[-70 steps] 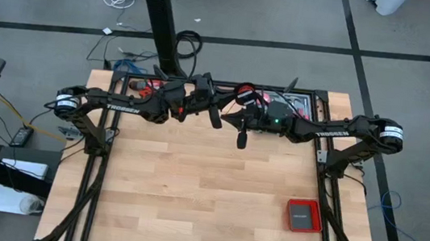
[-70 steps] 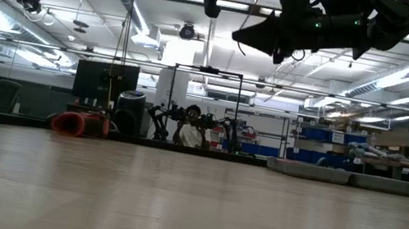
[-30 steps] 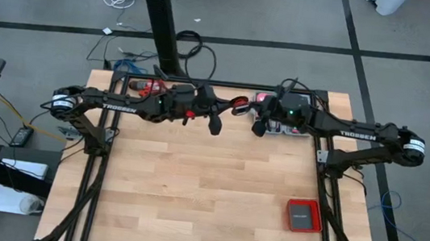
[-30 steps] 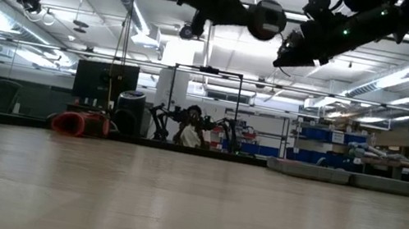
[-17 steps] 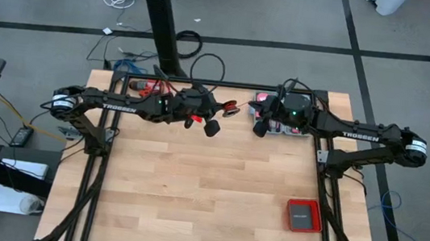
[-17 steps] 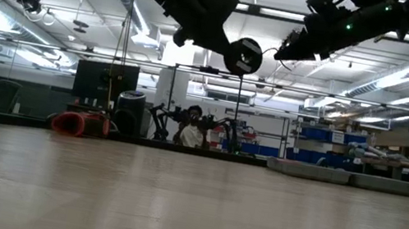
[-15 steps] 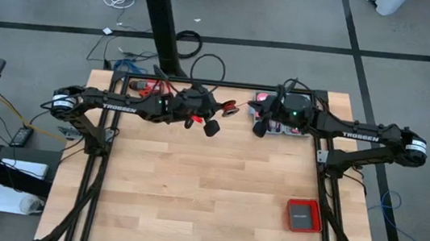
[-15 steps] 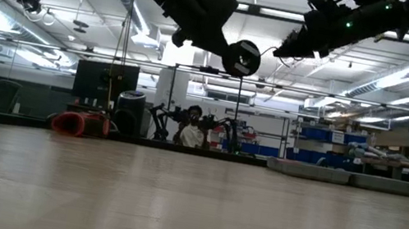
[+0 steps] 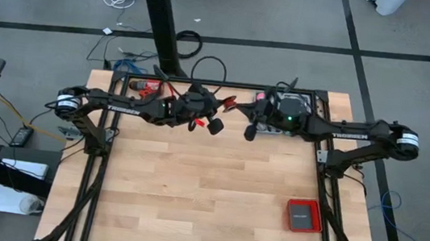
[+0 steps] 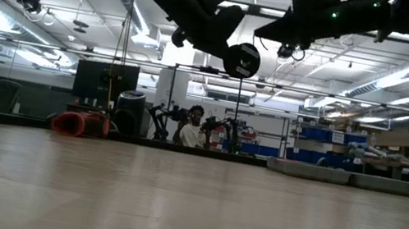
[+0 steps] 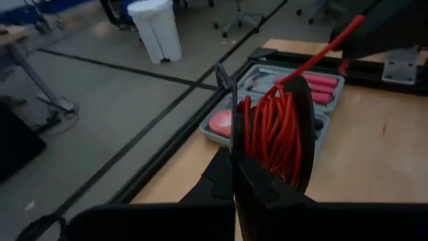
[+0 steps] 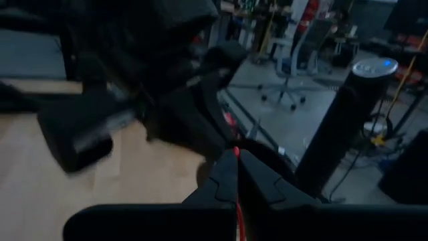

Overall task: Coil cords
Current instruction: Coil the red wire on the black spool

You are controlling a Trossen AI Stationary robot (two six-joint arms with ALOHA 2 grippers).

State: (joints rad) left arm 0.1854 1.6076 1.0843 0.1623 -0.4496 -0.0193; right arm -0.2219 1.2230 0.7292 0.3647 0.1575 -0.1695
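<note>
Above the desk's [image 9: 192,183] far edge, a bundle of red cord [image 11: 271,130] is clamped in the left claw [image 11: 235,157]; its strand is pinched by the closed right claw [image 12: 235,155].

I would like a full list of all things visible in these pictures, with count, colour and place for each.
red cord: one, red, coiled, clamped in the left claw, one strand running to the right claw
grey case: one, grey with red tools inside, far edge of the table
red box: one, red with grey middle, near right part of the table
table: one, light wood, under both arms
person: one, seated in the room behind the table
left claw: one, dark, shut on the coil, raised over the far edge
right claw: one, dark, shut on the strand, raised beside the left
</note>
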